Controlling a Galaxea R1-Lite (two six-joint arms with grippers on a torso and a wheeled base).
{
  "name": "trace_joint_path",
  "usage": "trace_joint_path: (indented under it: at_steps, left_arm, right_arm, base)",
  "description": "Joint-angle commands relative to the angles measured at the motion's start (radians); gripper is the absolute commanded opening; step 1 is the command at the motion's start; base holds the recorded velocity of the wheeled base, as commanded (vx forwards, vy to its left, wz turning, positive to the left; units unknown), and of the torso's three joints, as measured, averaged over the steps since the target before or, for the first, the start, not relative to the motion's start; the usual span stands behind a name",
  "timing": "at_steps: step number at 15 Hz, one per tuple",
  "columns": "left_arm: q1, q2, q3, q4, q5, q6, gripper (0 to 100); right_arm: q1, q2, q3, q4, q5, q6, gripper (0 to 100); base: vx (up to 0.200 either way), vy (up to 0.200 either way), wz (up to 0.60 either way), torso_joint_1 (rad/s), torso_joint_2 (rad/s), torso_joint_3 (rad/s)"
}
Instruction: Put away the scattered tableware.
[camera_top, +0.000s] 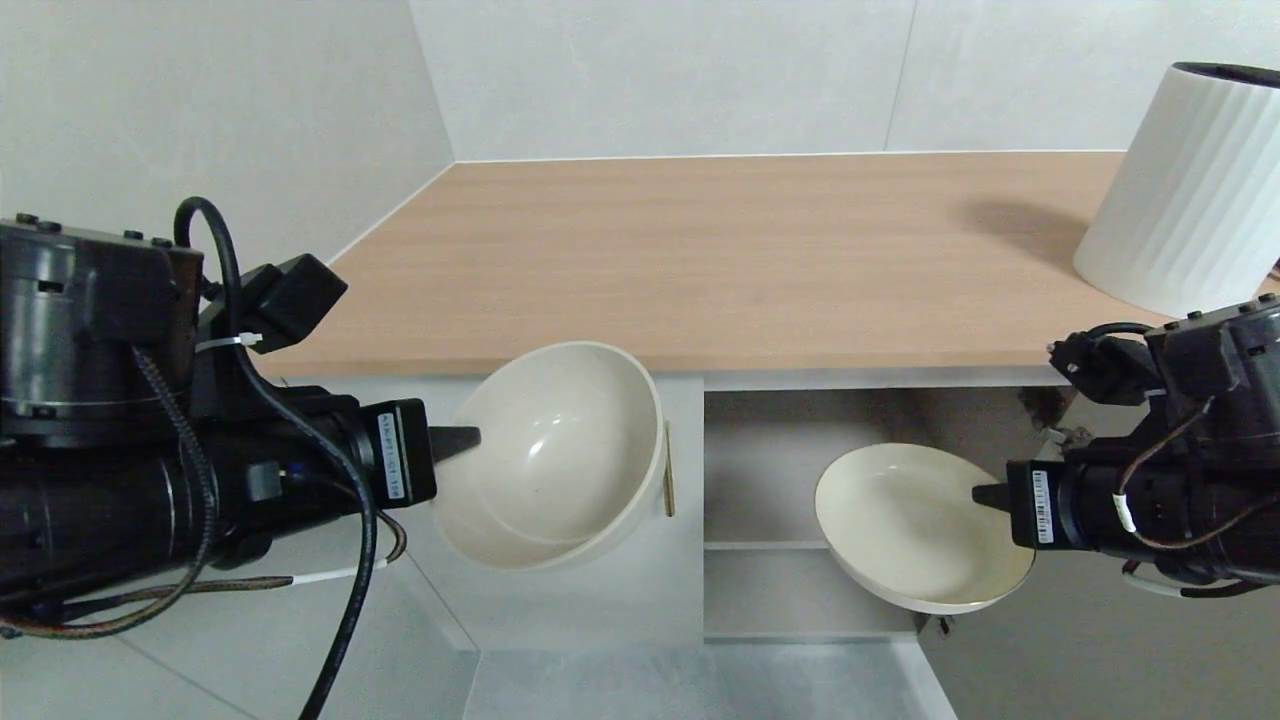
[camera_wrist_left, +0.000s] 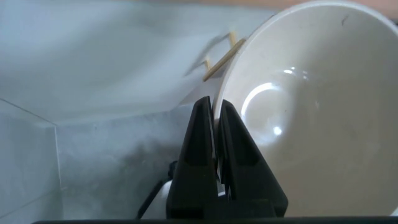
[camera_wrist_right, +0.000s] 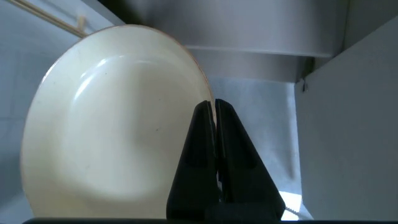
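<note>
In front of the cabinet, below the edge of the countertop, we log two held pieces. The left gripper carries a deep cream bowl, tilted so that its hollow faces the head camera. The right gripper carries a shallower cream plate, also tilted.

The head view gives the layout but shows little more than a dark tip at each rim. The left wrist view adds the grip itself: the left gripper has both fingers pressed together on the bowl rim, one on each side of the wall. The right wrist view shows the same for the right gripper, which is clamped on the plate rim.

Surroundings: the bowl hangs in front of a closed cabinet door and covers part of it. The door's thin gold-coloured handle shows just beside the bowl's rim. The plate hangs before the open compartment and overlaps the end of its shelf. A ribbed white vessel stands on the countertop at the robot's right, well apart from both pieces. Grey floor lies below.

Hard to make out: the vessel is cut by the frame edge. The plate hides the right part of the compartment.
</note>
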Motion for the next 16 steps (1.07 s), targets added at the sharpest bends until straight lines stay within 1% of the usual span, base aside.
trace_joint_path:
  at_steps: [1, 10, 13, 16]
  left_arm:
    - [0.0, 0.005, 0.0, -0.001, 0.0, -0.001, 0]
    - [0.0, 0.007, -0.002, -0.001, 0.0, -0.001, 0]
    - [0.0, 0.008, -0.002, -0.001, 0.0, -0.001, 0]
    - [0.0, 0.008, -0.002, -0.001, 0.0, -0.001, 0]
  right_arm:
    - [0.0, 0.015, 0.0, 0.0, -0.001, -0.001, 0]
    - [0.0, 0.036, 0.009, -0.005, -0.001, -0.003, 0]
    - [0.0, 0.044, 0.02, -0.035, -0.001, -0.003, 0]
    - [0.0, 0.058, 0.021, -0.035, -0.001, -0.006, 0]
  base:
    - [0.0, 0.0, 0.0, -0.207, 0.47, 0.256]
    - [0.0, 0.0, 0.0, -0.181, 0.44, 0.255]
    - [0.0, 0.0, 0.0, -0.045, 0.12, 0.064]
    - [0.0, 0.0, 0.0, -0.006, 0.01, 0.017]
